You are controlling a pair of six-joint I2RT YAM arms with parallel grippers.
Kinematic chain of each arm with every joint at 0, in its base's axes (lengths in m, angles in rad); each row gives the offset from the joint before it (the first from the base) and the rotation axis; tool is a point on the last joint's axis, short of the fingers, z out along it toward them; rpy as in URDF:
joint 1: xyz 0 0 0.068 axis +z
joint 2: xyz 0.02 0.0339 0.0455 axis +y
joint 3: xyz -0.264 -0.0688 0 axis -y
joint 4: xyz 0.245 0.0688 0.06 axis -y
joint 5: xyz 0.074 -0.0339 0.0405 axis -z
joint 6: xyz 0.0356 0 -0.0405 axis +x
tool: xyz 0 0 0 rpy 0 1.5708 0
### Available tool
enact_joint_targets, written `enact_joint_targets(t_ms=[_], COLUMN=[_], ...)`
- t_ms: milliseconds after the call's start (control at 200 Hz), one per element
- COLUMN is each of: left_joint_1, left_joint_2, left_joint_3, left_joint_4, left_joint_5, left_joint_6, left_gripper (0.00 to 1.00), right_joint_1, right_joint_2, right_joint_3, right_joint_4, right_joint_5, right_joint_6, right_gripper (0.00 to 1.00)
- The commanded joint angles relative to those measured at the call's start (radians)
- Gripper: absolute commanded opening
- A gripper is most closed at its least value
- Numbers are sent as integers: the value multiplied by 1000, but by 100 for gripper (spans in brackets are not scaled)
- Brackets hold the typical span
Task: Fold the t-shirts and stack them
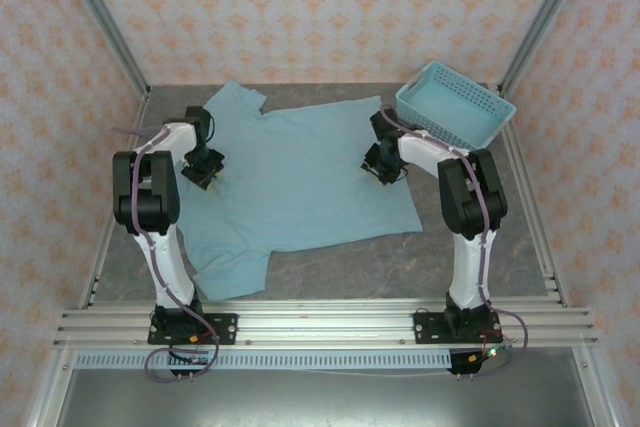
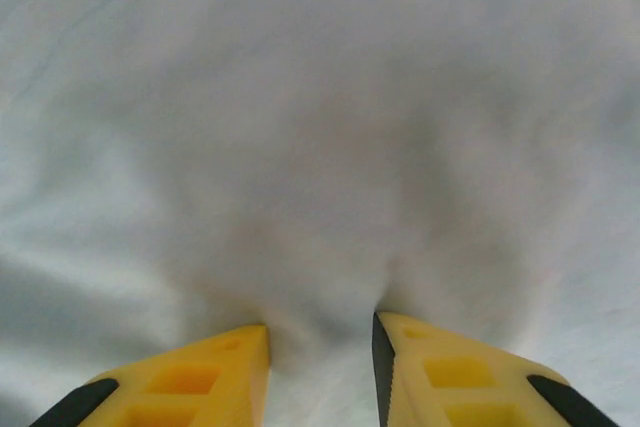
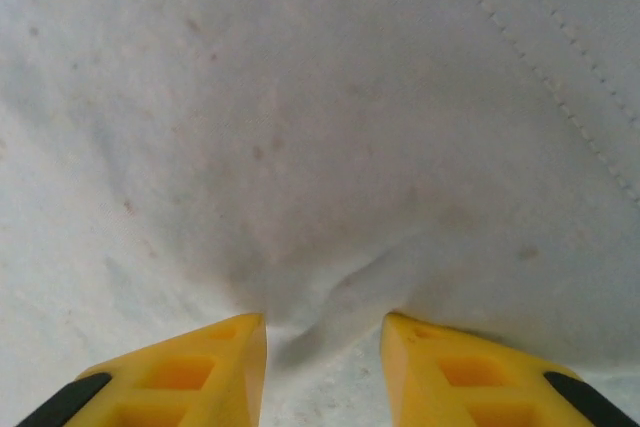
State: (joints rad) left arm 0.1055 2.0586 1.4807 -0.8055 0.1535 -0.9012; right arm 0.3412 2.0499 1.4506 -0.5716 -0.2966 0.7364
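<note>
A light teal-blue t-shirt (image 1: 300, 187) lies spread flat on the grey surface (image 1: 400, 267), its plain face turned up, one sleeve toward the near edge and one toward the far edge. The left end effector (image 1: 203, 173) presses down on the shirt's left side, and the right end effector (image 1: 383, 169) presses near its right edge. In both wrist views the yellow fingers (image 2: 220, 367) (image 3: 450, 367) stand narrowly parted, with cloth puckered between their tips. A light-blue lattice basket (image 1: 445, 125) sits at the far right corner.
</note>
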Motion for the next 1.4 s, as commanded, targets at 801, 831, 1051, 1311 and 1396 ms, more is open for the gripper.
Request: enact_joint_targets(t_ms=[801, 831, 1051, 1311, 1396], left_joint_1=[-9, -17, -82, -145, -160], left_joint_2=[-459, -501, -697, -642, -611], left_joint_3=[-315, -381, -675, -767, -778], left_joint_4=[-204, -212, -195, -76, -21], left_joint_5=[-52, -42, -3, 28, 32], left_joint_6=[38, 31, -27, -54, -65], left_gripper=[52, 51, 56, 56, 54], right_joint_1=[-51, -50, -51, -72, -77], right_joint_2=[-119, -161, -407, -512, -524], right_joint_3=[130, 71, -252, -385, -402], right_joint_4=[-141, -126, -85, -82, -79], right_joint_5=[37, 31, -6, -12, -10], right_joint_6=[-29, -26, -43, -37, -32], right_gripper=[51, 51, 52, 52, 52])
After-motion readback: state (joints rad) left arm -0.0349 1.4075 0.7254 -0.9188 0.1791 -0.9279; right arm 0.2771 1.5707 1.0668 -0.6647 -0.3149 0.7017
